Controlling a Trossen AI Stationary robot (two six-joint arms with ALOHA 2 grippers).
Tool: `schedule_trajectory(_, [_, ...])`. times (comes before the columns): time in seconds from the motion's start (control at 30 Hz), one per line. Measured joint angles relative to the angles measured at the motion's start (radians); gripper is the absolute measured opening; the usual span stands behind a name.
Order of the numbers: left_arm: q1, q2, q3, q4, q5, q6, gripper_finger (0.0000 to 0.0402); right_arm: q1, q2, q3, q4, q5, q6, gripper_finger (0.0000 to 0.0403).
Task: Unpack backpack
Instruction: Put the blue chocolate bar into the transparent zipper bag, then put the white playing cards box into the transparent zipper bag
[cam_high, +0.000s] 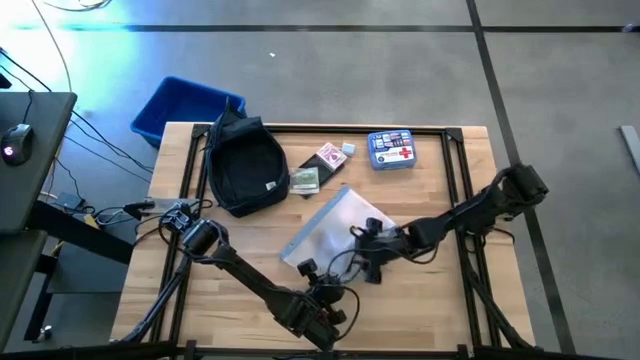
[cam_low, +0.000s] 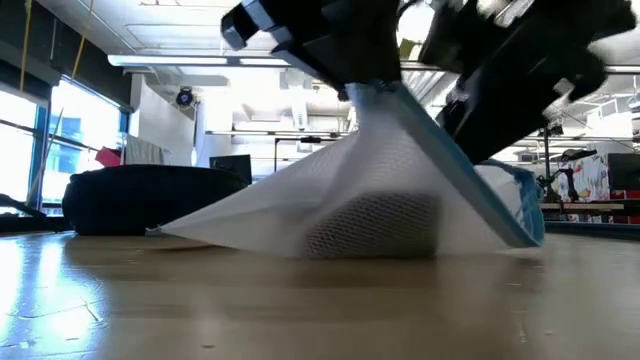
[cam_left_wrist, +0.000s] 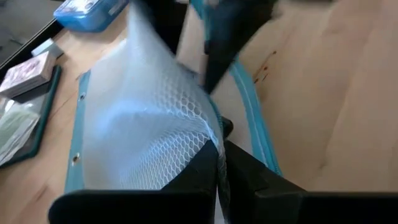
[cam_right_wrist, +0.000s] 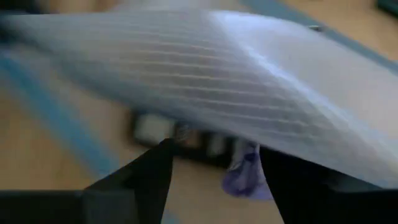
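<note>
Lying on the table (cam_high: 420, 310), the dark navy backpack (cam_high: 245, 168) sits near the far left corner, beside the blue bin (cam_high: 180, 105). At the middle, a white mesh pouch (cam_high: 335, 228) with blue trim is lifted. My left tool (cam_left_wrist: 219, 163) is closed on its edge. My right tool (cam_high: 372, 238) is at the pouch too, fingers apart in its wrist view.

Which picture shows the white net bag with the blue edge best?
The high view: the whole mesh pouch is seen mid-table between both grippers. The low view shows it side-on, one edge lifted. The left wrist view shows its netting and blue border close up. The right wrist view shows only a blurred part.
</note>
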Motion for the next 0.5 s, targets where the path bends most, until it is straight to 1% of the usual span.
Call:
schedule_trajectory(0.13, [0.001, 0.0, 0.0, -0.046, 0.0, -0.052, 0.0, 0.047, -0.076, 0.0, -0.05, -0.041, -0.021, 0.0235])
schedule_trajectory(0.27, [0.001, 0.0, 0.0, -0.074, 0.003, -0.067, 0.0, 0.112, -0.158, 0.0, -0.073, -0.095, -0.082, 0.0236])
schedule_trajectory(0.3, [0.001, 0.0, 0.0, -0.082, 0.016, -0.067, 0.0, 0.13, -0.177, 0.0, -0.071, -0.093, -0.098, 0.0236])
schedule_trajectory(0.33, [0.002, 0.0, 0.0, -0.087, 0.04, -0.066, 0.0, 0.146, -0.194, 0.0, -0.069, -0.07, -0.106, 0.0236])
schedule_trajectory(0.4, [0.006, 0.0, 0.0, -0.1, 0.11, -0.056, 0.0, 0.165, -0.216, 0.0, -0.048, 0.05, -0.088, 0.0236])
schedule_trajectory(0.47, [0.013, 0.0, 0.0, -0.103, 0.191, -0.047, 0.0, 0.147, -0.224, 0.001, -0.044, 0.173, -0.065, 0.0236])
schedule_trajectory(0.5, [0.017, 0.0, 0.0, -0.103, 0.23, -0.03, 0.0, 0.122, -0.224, 0.001, -0.051, 0.201, -0.064, 0.0236])
